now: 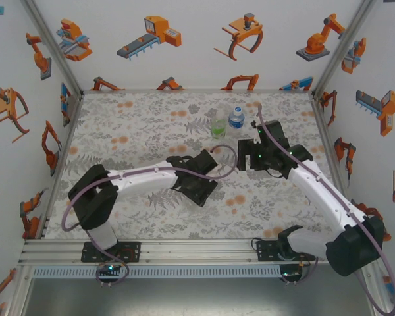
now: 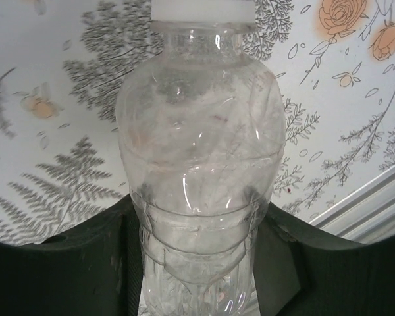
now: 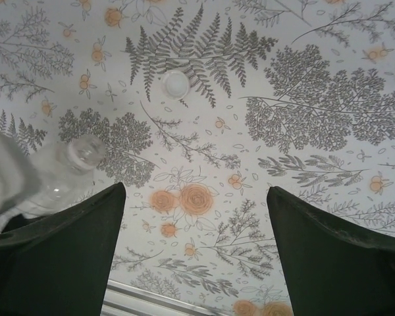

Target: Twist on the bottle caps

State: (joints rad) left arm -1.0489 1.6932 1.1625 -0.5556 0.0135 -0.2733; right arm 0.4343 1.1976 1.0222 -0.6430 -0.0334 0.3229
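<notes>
Bottle cap lies loose on the tabletop, a little beyond the mouth of the clear bottle. Your left tool squeezes that bottle tight. Your right tool, open and empty, hangs nearer the cap.

Lab test cell: aluminium frame, robot-print walls, floral mat.

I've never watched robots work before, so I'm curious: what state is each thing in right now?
left gripper: shut on the colourless bottle.
right gripper: open, empty.
loose white cap: lying on the mat, on no bottle.
blue-labelled bottle: upright, white cap on.
green bottle: upright.
</notes>
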